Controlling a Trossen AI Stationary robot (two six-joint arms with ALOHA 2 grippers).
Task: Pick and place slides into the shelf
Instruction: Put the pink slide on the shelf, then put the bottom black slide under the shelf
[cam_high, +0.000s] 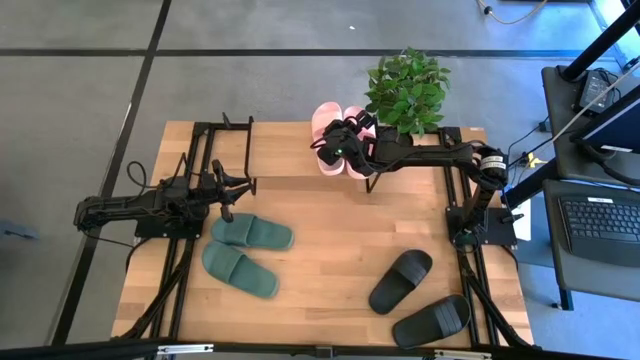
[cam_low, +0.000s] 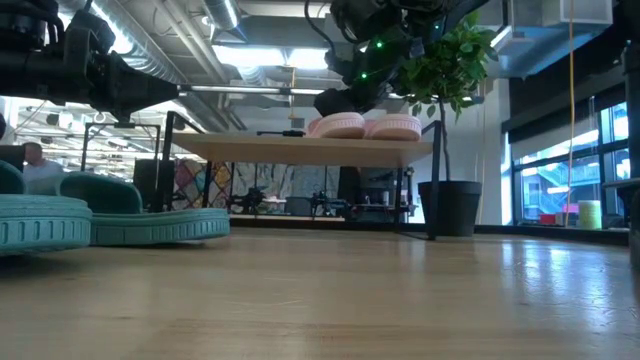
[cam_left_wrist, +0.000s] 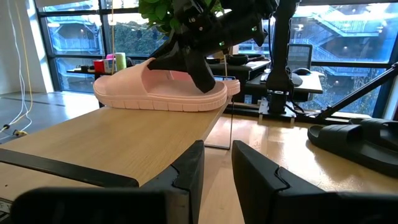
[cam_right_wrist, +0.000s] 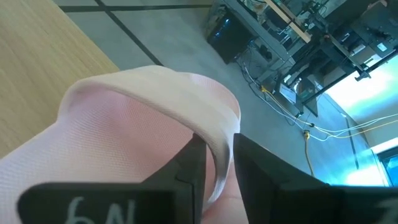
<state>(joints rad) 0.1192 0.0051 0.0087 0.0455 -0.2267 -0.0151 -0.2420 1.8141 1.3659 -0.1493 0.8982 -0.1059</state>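
Note:
Two light pink slides (cam_high: 333, 128) rest sole-down, side by side, on the shelf's top board (cam_low: 300, 148). My right gripper (cam_right_wrist: 219, 163) is at the nearer pink slide (cam_left_wrist: 161, 87), open, with the strap's edge between its fingers. My left gripper (cam_left_wrist: 217, 168) waits at the table's left, open on nothing and pointing level at the shelf. Two dark green slides (cam_high: 250, 232) lie on the table's near left. Two black slides (cam_high: 401, 281) lie on its near right. My right gripper has one finger on each side of the pink slide's strap edge (cam_right_wrist: 222, 138), slanting down from the table's right. I cannot tell whether a finger (cam_right_wrist: 193, 168) touches the strap. The slide rests on the shelf's top board.
A potted plant (cam_high: 405, 90) stands at the shelf's right end, close behind my right arm. Black arm frames run along both table sides. Bare tabletop (cam_high: 330, 230) lies between the green and the black slides.

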